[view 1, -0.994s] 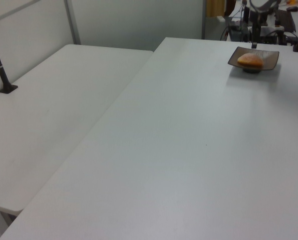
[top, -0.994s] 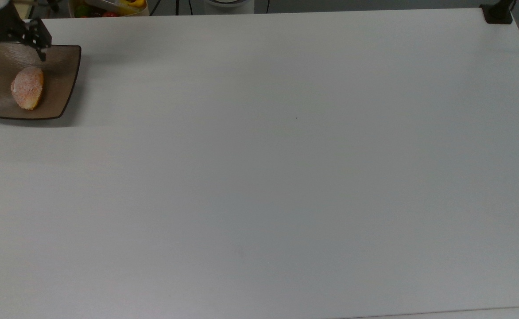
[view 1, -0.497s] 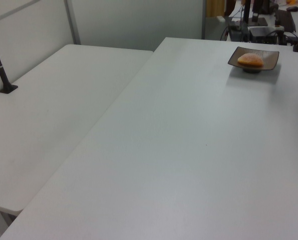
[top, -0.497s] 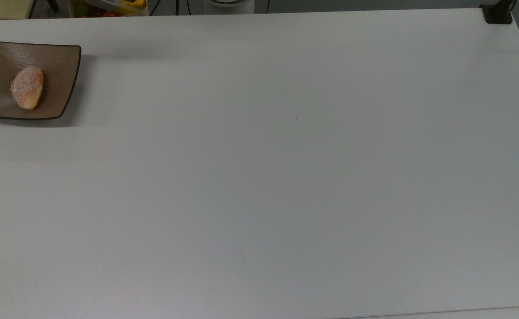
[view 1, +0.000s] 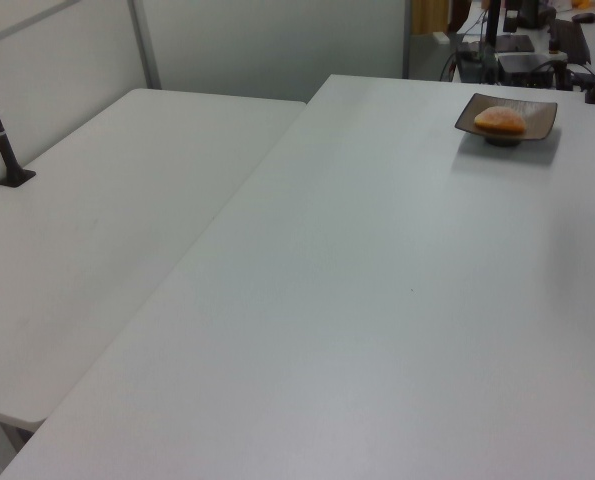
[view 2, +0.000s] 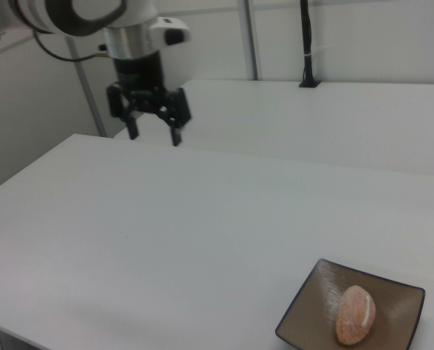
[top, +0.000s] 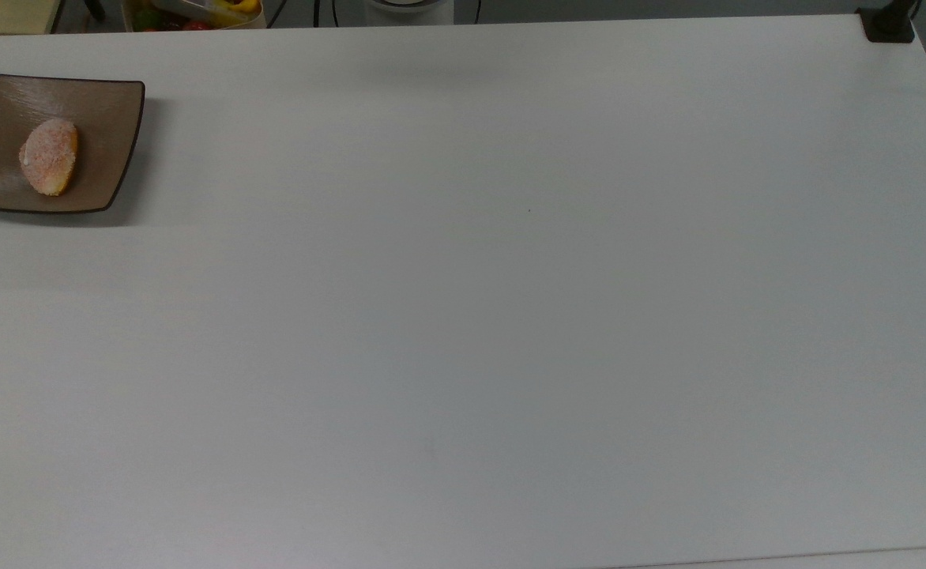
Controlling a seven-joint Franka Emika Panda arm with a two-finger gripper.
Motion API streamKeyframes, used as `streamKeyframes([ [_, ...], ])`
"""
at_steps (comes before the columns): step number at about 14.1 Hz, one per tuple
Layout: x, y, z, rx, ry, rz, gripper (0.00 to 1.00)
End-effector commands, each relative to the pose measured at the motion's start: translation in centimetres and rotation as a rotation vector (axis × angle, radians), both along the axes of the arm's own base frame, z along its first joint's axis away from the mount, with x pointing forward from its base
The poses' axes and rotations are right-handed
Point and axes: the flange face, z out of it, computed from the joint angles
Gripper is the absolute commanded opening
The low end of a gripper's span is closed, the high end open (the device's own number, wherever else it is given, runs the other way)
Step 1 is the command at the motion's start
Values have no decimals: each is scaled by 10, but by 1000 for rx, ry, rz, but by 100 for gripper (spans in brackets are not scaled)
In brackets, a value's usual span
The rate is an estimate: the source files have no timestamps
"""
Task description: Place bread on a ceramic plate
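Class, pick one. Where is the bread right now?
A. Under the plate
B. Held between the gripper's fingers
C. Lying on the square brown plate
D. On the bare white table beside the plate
C: the bread lies on the ceramic plate, while the open gripper hangs empty, well away.

An orange-tan bread [top: 49, 156] with a pale, speckled, sugary crust and 1 short white streak lies on a glossy brown-taupe ceramic plate [top: 103, 118] edged by a thin dark rim. The table [top: 510, 316] is plain white. The gripper [view 2: 155, 135] is black, on an arm [view 2: 78, 14] of white and dark grey.
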Motion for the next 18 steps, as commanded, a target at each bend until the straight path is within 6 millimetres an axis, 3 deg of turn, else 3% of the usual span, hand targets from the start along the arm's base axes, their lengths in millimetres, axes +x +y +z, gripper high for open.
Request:
streamKeyframes([
  [1, 7, 80, -19, -4, 46, 47, 100],
  [3, 16, 107, -35, 0, 66, 91, 100],
  [4, 19, 111, -39, 0, 57, 98, 100],
  [10, 51, 104, -45, 6, -130, 69, 100],
  [18, 52, 99, -46, 7, -131, 38, 100],
])
